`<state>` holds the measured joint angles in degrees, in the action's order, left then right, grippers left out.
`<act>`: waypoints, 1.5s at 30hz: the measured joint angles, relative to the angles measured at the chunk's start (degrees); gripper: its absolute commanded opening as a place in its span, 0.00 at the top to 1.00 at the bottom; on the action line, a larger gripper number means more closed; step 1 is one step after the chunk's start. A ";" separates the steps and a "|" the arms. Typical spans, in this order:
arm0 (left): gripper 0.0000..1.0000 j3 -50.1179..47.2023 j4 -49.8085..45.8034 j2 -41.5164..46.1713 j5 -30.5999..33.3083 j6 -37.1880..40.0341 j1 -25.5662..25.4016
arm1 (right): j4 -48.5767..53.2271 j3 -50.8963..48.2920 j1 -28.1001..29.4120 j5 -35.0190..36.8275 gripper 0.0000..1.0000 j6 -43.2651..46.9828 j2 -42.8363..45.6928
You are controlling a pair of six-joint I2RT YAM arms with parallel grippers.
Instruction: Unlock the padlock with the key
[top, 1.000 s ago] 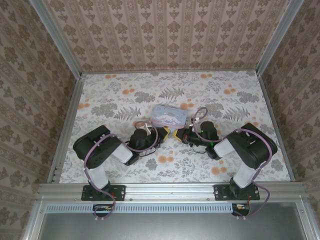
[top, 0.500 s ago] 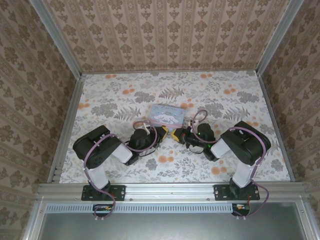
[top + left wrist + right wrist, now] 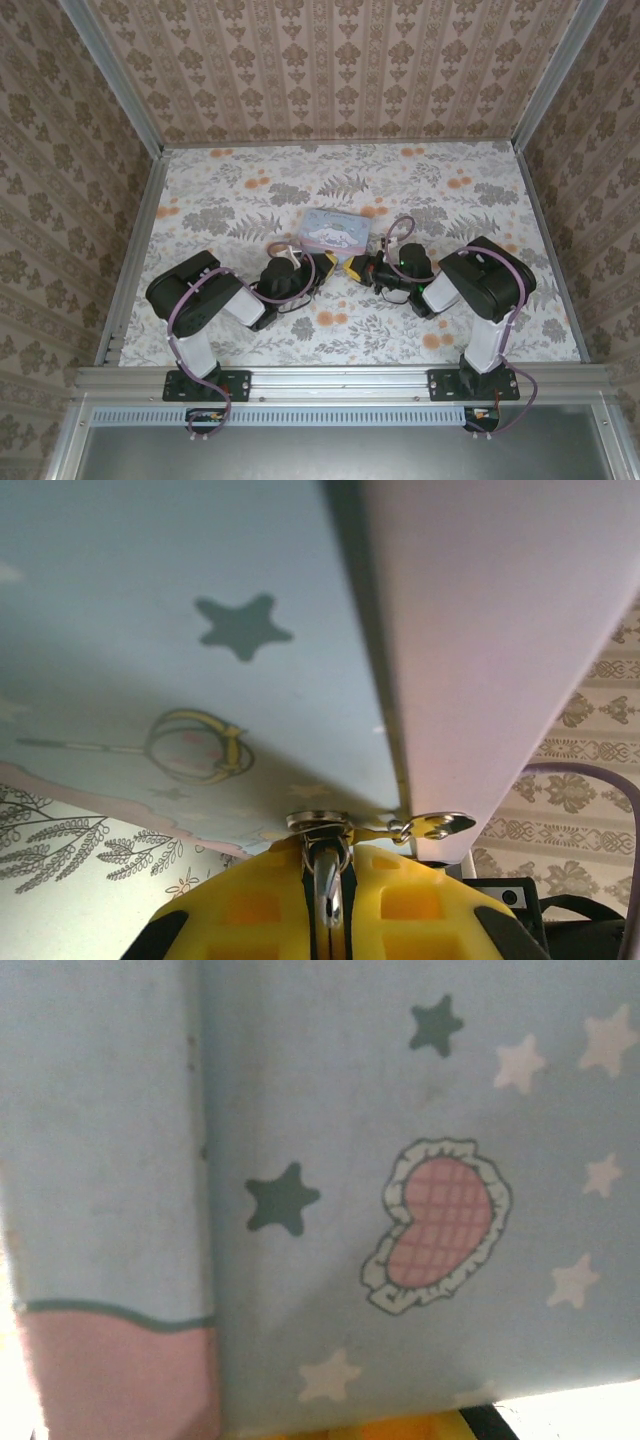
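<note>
Tin: I am seeing it from overhead as a pale blue rectangular box lying flat on the floral table, mid-table, just beyond both grippers.
Left gripper: overhead, it is reaching toward the tin's near edge. Its wrist camera is showing me the yellow fingers pressed together on a thin metal loop.
Padlock: I am taking that pinched loop for its shackle. It is sitting right at the tin's lower edge, beside a small metal clasp on the tin. The fingers are hiding the body, and overhead it is too small to pick out.
Right gripper: overhead, it is pointing at the left one, tips just beside each other. It is standing closed, and I cannot tell whether anything is in it.
Right wrist camera: it is giving me the tin's starred, heart-printed face up close, with a sliver of yellow finger at the bottom edge.
Key: I am not able to make it out.
</note>
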<state>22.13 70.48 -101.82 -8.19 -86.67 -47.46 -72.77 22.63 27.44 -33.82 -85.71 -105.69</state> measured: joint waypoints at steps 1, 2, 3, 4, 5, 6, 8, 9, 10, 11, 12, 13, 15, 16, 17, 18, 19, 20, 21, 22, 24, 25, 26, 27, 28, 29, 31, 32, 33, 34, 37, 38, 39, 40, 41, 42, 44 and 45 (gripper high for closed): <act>1.00 0.00 0.00 0.00 0.15 0.17 0.00 | -0.31 0.02 0.39 0.22 1.00 -0.26 -0.09; 1.00 0.00 -0.04 0.00 0.37 0.28 -0.02 | -0.33 0.04 0.81 0.81 1.00 -0.63 -0.11; 1.00 0.00 -0.15 0.00 0.59 0.37 -0.02 | -0.35 0.07 1.18 1.49 1.00 -1.11 -0.09; 1.00 0.00 -0.31 -0.02 0.85 0.42 0.00 | -0.31 0.07 1.68 2.38 1.00 -1.53 -0.09; 1.00 0.00 -0.50 -0.02 1.16 0.50 0.00 | -0.17 0.09 2.16 3.37 1.00 -1.79 0.00; 1.00 0.00 -0.59 -0.02 1.42 0.57 0.00 | 0.02 0.13 2.49 4.02 1.00 -2.01 0.11; 1.00 0.02 -0.59 -0.04 1.86 0.57 -0.02 | 1.29 0.24 3.02 5.42 1.00 -2.60 0.90; 1.00 0.02 -0.50 -0.07 1.90 0.57 0.00 | 2.05 0.26 3.10 5.79 1.00 -2.62 1.42; 1.00 0.09 -0.39 -0.07 1.88 0.57 -0.02 | 2.82 0.26 3.10 6.05 1.00 -2.58 1.97; 1.00 0.13 -0.28 -0.07 1.88 0.57 -0.02 | 3.78 0.26 3.04 6.25 1.00 -2.49 2.60; 1.00 0.17 -0.15 -0.07 1.84 0.57 -0.02 | 4.17 0.26 2.93 6.27 1.00 -2.34 2.95; 1.00 0.24 -0.04 -0.07 1.79 0.57 -0.02 | 4.46 0.26 2.71 6.23 1.00 -2.08 3.15; 1.00 0.28 0.04 -0.07 1.77 0.59 -0.02 | 4.46 0.26 2.16 5.95 1.00 -1.44 3.17; 1.00 0.28 0.07 -0.07 1.60 0.61 -0.02 | 4.48 0.26 1.81 5.62 1.00 -1.20 3.17; 1.00 0.28 0.07 -0.07 1.38 0.72 -0.02 | 4.57 0.26 1.51 5.05 1.00 -0.90 3.17; 1.00 0.28 0.07 -0.07 1.16 0.81 -0.02 | 4.79 0.37 1.20 4.52 1.00 -0.35 3.17; 1.00 0.28 0.07 -0.07 0.96 0.87 -0.02 | 5.44 0.76 0.83 3.56 1.00 0.42 3.15; 1.00 0.28 0.07 -0.07 0.96 0.98 -0.02 | 6.23 1.22 0.55 2.84 1.00 1.29 3.15; 1.00 0.28 0.09 -0.07 0.96 1.01 0.02 | 7.10 1.73 0.35 2.03 1.00 2.10 3.15; 1.00 0.28 0.07 -0.07 0.94 1.05 0.17 | 8.15 2.25 0.13 1.27 1.00 3.21 3.17; 1.00 0.28 0.00 -0.07 0.70 1.22 0.48 | 10.54 3.37 0.00 0.13 1.00 5.20 3.39; 1.00 0.28 0.00 -0.07 0.35 1.27 0.70 | 11.93 3.89 -0.09 -0.28 1.00 6.27 3.76; 1.00 0.28 0.04 -0.07 -0.04 1.31 0.92 | 13.40 4.31 -0.13 -0.59 1.00 7.23 4.24; 1.00 0.28 0.09 -0.07 -0.42 1.36 1.03 | 14.56 4.50 -0.20 -0.76 1.00 7.87 4.72; 1.00 0.31 0.09 -0.07 -0.81 1.42 1.07 | 15.45 4.57 -0.20 -0.83 1.00 8.33 5.14; 1.00 0.31 0.07 -0.07 -0.98 1.44 1.07 | 16.11 4.57 -0.20 -0.94 1.00 8.70 5.42; 1.00 0.31 0.04 -0.09 -1.07 1.44 1.07 | 16.20 4.50 -0.17 -0.92 1.00 8.57 5.46; 1.00 0.31 0.07 -0.09 -1.09 1.44 1.07 | 15.56 4.17 -0.15 -0.68 1.00 7.85 5.46; 1.00 0.35 0.09 -0.09 -1.14 1.44 1.07 | 14.45 3.69 -0.04 -0.26 1.00 7.10 5.33; 1.00 0.37 0.13 -0.09 -1.20 1.46 1.05 | 12.22 2.93 0.15 0.35 1.00 5.77 4.81; 1.00 0.37 -1.03 0.35 -0.57 1.90 0.98 | 5.18 1.53 0.94 1.92 1.00 1.33 1.60; 1.00 0.35 -1.64 0.74 -0.24 2.10 0.90 | 3.91 1.25 1.29 2.56 1.00 0.31 1.22; 1.00 0.33 -1.88 1.29 0.17 2.38 0.72 | 2.99 1.01 1.49 3.10 1.00 -0.33 1.20; 1.00 0.26 -1.92 1.90 0.68 2.69 0.61 | 2.19 0.96 1.51 3.37 1.00 -0.61 1.22; 1.00 0.13 -1.99 2.73 1.03 2.95 0.61 | 1.46 0.96 1.46 3.45 1.00 -1.11 1.40; 1.00 -0.04 -2.01 3.58 1.36 3.17 0.61 | 0.98 0.96 1.49 3.48 1.00 -1.33 1.81; 1.00 -0.57 -2.12 5.31 1.97 3.63 0.44 | 0.70 1.01 1.49 3.48 1.00 -1.46 2.82; 1.00 -0.87 -2.14 6.25 2.49 4.02 0.28 | 0.68 1.05 1.49 3.45 1.00 -1.53 3.30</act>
<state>21.26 68.34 -95.57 -5.69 -82.65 -47.18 -72.10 23.68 28.93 -30.37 -87.24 -102.39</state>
